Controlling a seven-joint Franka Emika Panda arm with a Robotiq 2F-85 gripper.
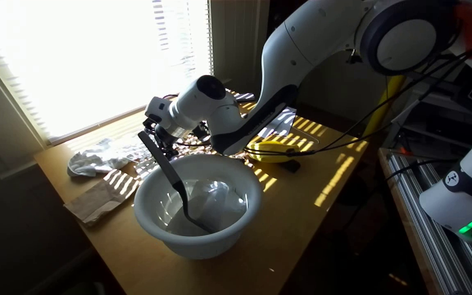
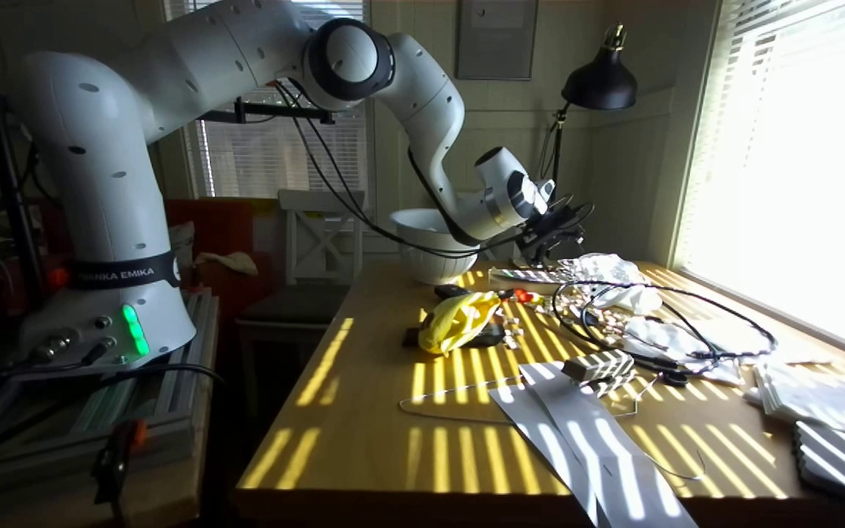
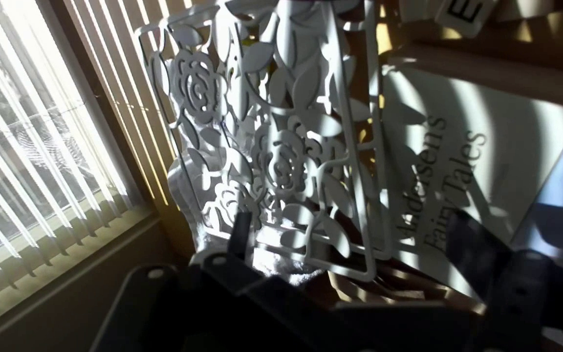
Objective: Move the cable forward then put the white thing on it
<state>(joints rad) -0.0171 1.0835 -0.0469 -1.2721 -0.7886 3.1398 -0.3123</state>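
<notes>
Black cable (image 2: 656, 362) rests in loose loops on the wooden table (image 2: 364, 440), between 3 and 4 o'clock in an exterior view. In the wrist view, from left to right, the window blind (image 3: 32, 122) is at 9 o'clock, the white rose-patterned rack (image 3: 281, 168) toward 11, the gripper (image 3: 350, 215), its fingers spread, at 4, and the book "Andersens Fairy Tales" (image 3: 462, 186) at 3.

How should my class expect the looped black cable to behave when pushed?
The looped black cable would probably flex rather than slide as one rigid piece, being thin and bent in loose curves. It may spring back, since its loops form wide, open arcs. Where strands cross, it could snag on itself.
</notes>
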